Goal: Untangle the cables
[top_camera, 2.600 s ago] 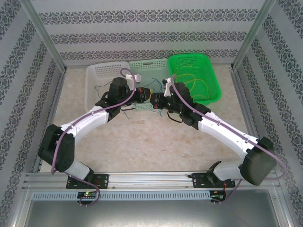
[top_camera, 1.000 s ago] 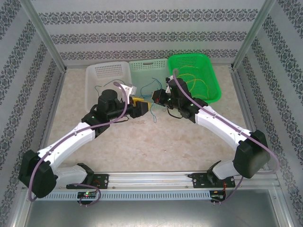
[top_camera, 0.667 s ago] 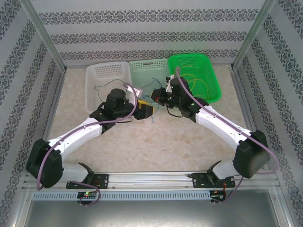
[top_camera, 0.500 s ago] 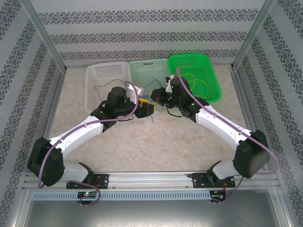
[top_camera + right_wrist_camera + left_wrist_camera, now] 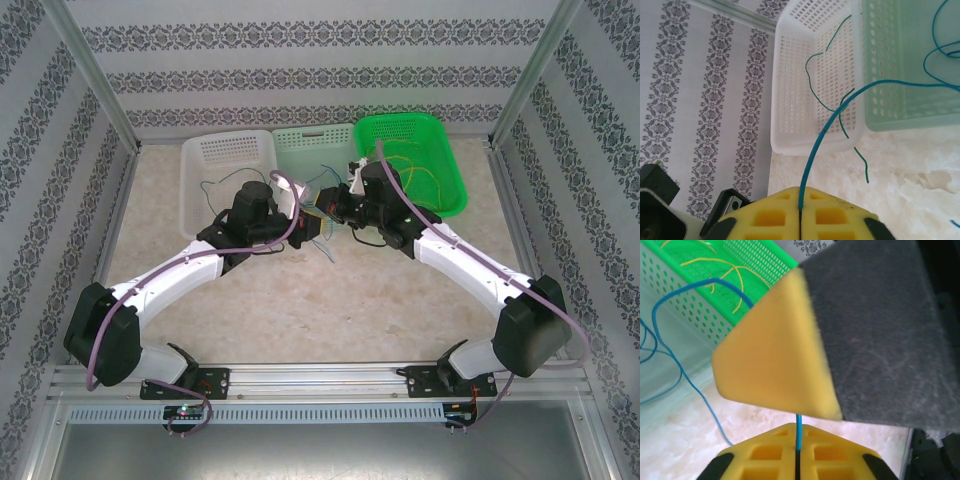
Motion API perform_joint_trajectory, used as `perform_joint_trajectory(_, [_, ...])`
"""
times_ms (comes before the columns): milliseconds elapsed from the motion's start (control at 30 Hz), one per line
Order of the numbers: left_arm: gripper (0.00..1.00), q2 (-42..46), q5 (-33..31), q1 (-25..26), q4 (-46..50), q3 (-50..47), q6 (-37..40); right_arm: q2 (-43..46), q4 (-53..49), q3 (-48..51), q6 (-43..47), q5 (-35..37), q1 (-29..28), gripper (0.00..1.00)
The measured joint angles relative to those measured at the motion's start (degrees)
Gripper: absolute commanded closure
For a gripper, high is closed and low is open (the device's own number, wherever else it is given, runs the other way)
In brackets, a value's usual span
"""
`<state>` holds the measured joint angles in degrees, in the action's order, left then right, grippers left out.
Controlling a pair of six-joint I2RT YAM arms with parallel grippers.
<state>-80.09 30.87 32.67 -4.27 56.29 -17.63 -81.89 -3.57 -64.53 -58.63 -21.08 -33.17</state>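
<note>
- Left fingers (image 5: pixel 765 455): shut together and clamped on a blue cable (image 5: pixel 798 432), which rises straight out of the seam between them
- A large yellow pad (image 5: pixel 775 355) with a dark grey back sits just above the left fingers, very near the lens; the blue cable passes behind it
- Right fingers (image 5: pixel 785 200): shut together and clamped on a blue cable, which climbs from the seam and bends right over the pale basket (image 5: pixel 890 100); I cannot tell whether both arms hold the same cable
- In the top view the two sets of fingers meet above the bench (image 5: pixel 330 310), just in front of the pale basket, with blue cable hanging loose below them
- More blue cable lies looped in and in front of the pale basket
- Green cable (image 5: pixel 810 75): thin and dark, draped across the white basket (image 5: pixel 790 145), with a loose end on the bench beside it
- Yellow cables (image 5: pixel 690 262): curled inside the green basket (image 5: pixel 705 310), apart from both sets of fingers
- The three baskets stand side by side at the far edge: white left, pale middle, green right
</note>
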Motion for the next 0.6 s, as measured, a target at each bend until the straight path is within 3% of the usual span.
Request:
perform_joint_trajectory(33, [1.00,0.00,-0.28,0.00,0.00,0.02,-0.17,0.33,-0.11,0.26,0.04,-0.13,0.28,0.59])
perform_joint_trajectory(133, [1.00,0.00,-1.86,0.00,0.63,0.22,-0.09,1.57,-1.22,0.87,0.79,-0.48,1.49,0.45])
perform_joint_trajectory(333, [1.00,0.00,-3.98,-0.04,2.62,1.55,-0.15,6.40,-6.03,2.71,6.36,-1.11,3.87,0.39])
perform_joint_trajectory(600, [1.00,-4.04,-0.79,-0.94,8.39,9.92,-1.36,15.93,-15.91,4.20,25.27,-1.07,4.52,0.40])
